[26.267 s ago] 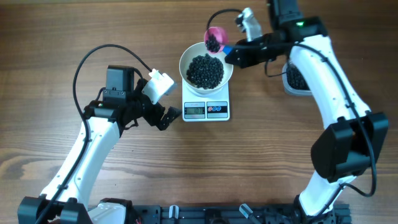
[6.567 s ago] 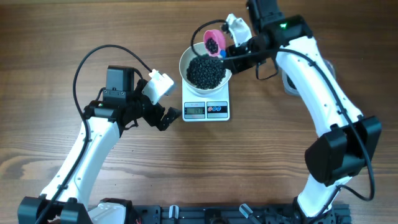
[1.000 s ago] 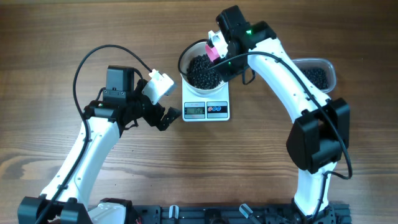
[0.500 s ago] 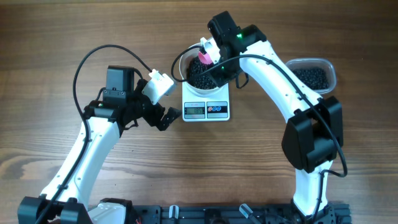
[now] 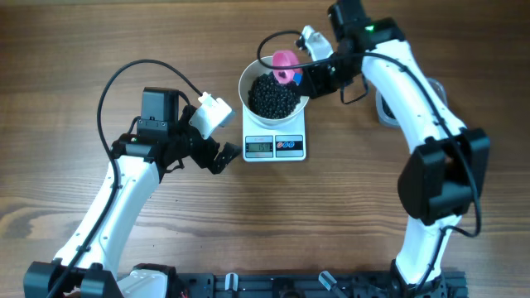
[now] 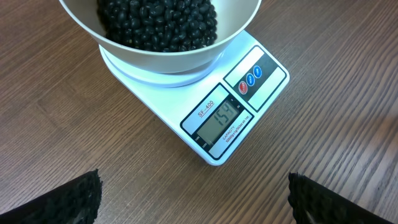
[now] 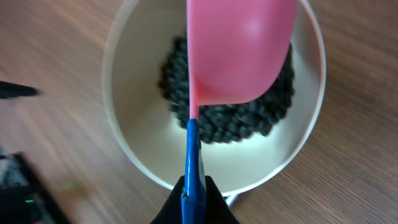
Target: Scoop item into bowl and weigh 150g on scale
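Loose black beans [image 5: 273, 95] are seen heaped in the white bowl [image 5: 242, 87] on the scale [image 6: 186, 106], the pink scoop [image 7: 239, 50] clamped by its blue handle [image 7: 192, 149] in the right gripper [image 7: 194, 200] above; the left gripper [image 5: 222, 156] is held apart nearby. The beans are judged light, free-rolling, best moved by scoop.

I get bright, even light from above with only faint shadows on the table [image 5: 74, 58], a crisp scale [image 6: 214, 118] display in the left wrist view, and a soft, blurred right wrist view where the pink scoop [image 7: 239, 50] carries a pale sheen.
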Motion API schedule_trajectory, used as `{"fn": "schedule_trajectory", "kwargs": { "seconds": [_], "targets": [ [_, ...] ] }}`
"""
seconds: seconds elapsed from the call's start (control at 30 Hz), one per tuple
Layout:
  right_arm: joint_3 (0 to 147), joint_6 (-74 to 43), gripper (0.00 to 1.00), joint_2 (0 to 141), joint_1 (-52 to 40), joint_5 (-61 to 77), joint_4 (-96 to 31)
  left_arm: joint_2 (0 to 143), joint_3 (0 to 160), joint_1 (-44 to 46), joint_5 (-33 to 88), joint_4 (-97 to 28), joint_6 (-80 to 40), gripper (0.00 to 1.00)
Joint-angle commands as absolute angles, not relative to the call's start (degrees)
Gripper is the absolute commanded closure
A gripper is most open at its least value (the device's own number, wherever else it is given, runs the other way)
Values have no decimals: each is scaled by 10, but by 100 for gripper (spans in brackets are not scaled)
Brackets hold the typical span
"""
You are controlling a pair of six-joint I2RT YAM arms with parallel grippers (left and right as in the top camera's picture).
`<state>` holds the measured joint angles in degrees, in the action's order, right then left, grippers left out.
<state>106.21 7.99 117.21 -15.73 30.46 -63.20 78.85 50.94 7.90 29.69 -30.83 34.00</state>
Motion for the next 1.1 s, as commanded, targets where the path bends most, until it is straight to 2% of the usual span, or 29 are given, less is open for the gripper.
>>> {"fn": "schedule_trajectory", "kwargs": {
  "seconds": [0.0,0.57,0.83,0.97,1.07],
  "targets": [
    [1071,90,96,1129,-137,394,-628,788,506,77,302,-309,343,0],
    [1071,90,96,1062,-37,428,-656,788,506,77,302,-309,343,0],
    [1070,119,96,1037,60,442,-712,788,506,77,302,-309,343,0],
    [1070,147,96,1021,133,386,-780,788,506,77,302,-309,343,0],
    [1065,148,96,1021,171,272,-824,788,506,77,302,-309,343,0]
  ]
}}
